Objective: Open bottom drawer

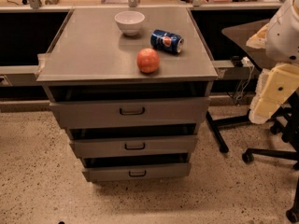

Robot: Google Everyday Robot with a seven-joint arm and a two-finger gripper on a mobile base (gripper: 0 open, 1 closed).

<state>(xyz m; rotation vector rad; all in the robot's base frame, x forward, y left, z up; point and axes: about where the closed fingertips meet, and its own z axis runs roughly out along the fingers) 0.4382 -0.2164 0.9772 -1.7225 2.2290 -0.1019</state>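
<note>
Rounded white arm shell [286,29] at the far right, blocky cream-yellow claw [265,107] just beneath it

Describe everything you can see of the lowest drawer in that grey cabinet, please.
The bottom drawer shows a plain grey front, metal by its look, lowest of three in the cabinet, just above the speckled floor. A small dark pull handle sits at its centre. A dark gap runs along its top edge, under the middle drawer; it looks pushed in. Nothing touches it: the gripper hangs far off at the view's right edge.
</note>
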